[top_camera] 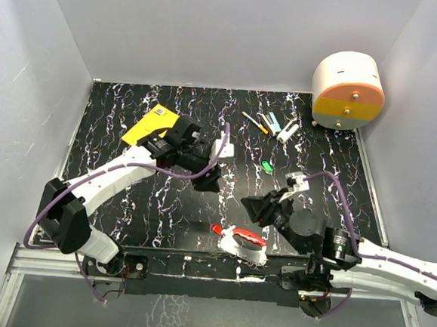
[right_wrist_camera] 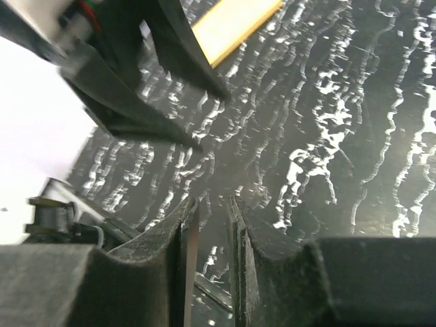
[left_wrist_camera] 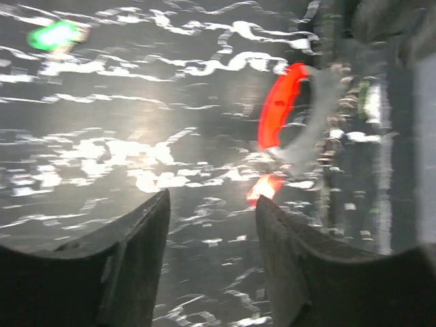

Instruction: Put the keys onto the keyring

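Left gripper [left_wrist_camera: 212, 204]: jaws parted wide, nothing between them, hanging above bare table [top_camera: 161, 219]. From those fingertips the keys [top_camera: 241, 239] lie ahead and off to the right, a red piece against a whitish one, well short of a grasp. Right gripper [right_wrist_camera: 212, 204]: just a narrow slit between the fingers, and nothing in it that I can see. Its camera looks toward the left arm and the yellow box [right_wrist_camera: 235, 24], so the keys are out of its view. From above they sit at the near edge of the table between the two bases, long axis running roughly along that edge. The right gripper is the nearer one, just beyond them. I judge either would have to come back toward the near edge. I can't pick out the keyring separately.
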You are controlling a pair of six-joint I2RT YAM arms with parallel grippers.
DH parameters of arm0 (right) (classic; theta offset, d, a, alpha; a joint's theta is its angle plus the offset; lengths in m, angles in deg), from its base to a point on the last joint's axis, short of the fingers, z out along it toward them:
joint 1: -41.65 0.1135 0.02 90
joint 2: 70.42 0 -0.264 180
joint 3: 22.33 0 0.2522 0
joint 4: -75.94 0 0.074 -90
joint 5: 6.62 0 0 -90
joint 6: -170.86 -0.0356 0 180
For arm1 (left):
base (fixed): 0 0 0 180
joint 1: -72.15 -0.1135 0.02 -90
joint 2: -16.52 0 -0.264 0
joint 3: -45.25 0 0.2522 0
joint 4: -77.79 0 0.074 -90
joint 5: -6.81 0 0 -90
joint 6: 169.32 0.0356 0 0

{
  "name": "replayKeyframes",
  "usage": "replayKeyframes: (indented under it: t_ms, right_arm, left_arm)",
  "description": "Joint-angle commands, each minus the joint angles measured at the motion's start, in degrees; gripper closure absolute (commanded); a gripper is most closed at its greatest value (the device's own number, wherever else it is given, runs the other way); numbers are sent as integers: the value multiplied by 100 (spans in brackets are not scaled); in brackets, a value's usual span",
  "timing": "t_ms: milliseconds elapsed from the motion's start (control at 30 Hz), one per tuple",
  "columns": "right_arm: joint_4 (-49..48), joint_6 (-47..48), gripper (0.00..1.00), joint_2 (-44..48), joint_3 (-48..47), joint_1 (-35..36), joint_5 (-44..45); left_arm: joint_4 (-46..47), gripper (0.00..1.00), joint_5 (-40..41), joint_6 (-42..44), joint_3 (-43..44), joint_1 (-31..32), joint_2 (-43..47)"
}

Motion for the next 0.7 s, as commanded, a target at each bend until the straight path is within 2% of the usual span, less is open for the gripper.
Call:
replayKeyframes:
  t_ms: [0, 33, 67, 100, 133, 200, 233, 300, 333, 367, 433, 500, 600, 667]
  right_arm:
    - [1220, -70, 70, -1196, -1218, 31, 514]
    - [1442, 214, 68, -1639, -1617, 36, 721]
    - [1700, 561, 65, -2037, -1993, 31, 1009]
    - [1948, 778, 64, -2440, -2323, 32, 1356]
    - [2152, 894, 64, -2764, -2601, 31, 1757]
    - [2266, 840, 61, -3123, -2916, 30, 2479]
    - [2375, 557, 55, -3155, -3013, 31, 2801]
    - [2429, 243, 50, -2909, -3011, 10, 2966]
    - [2473, 216, 46, -2725, -2983, 4, 2698]
    - [3048, -424, 42, -2551, -3078, 7, 2406]
    - [4889, -2632, 39, -2370, -3348, 4, 1686]
    - [5748, -3831, 35, -2278, -3041, 9, 702]
    - [5990, -4622, 35, -2360, -2421, 6, -492]
    - [6044, -4969, 34, -2524, -2097, 9, -1031]
  left_arm:
    - [-311, 44, 2203, 1817, 1376, 167, 305]
    - [-203, 36, 2620, 2189, 1590, 168, 368]
    - [39, 18, 2934, 2372, 1680, 162, 456]
    - [325, 5, 3210, 2414, 1704, 152, 471]
    - [339, 3, 3338, 2568, 1731, 155, 473]
    - [-85, 3, 3353, 2799, 1747, 160, 603]
    - [-295, 3, 3227, 2749, 1719, 160, 664]
    - [-577, 3, 3006, 2549, 1509, 164, 688]
    - [-411, 7, 2982, 1990, 1315, 168, 714]
    - [-225, 13, 2974, 1515, 1069, 169, 708]
    - [129, 26, 2806, 829, 434, 267, 727]
    - [462, 32, 2200, 661, -259, 504, 905]
    - [1660, 35, 2603, 202, -1239, 982, 1149]
    - [1491, 36, 2470, 116, -1198, 1073, 896]
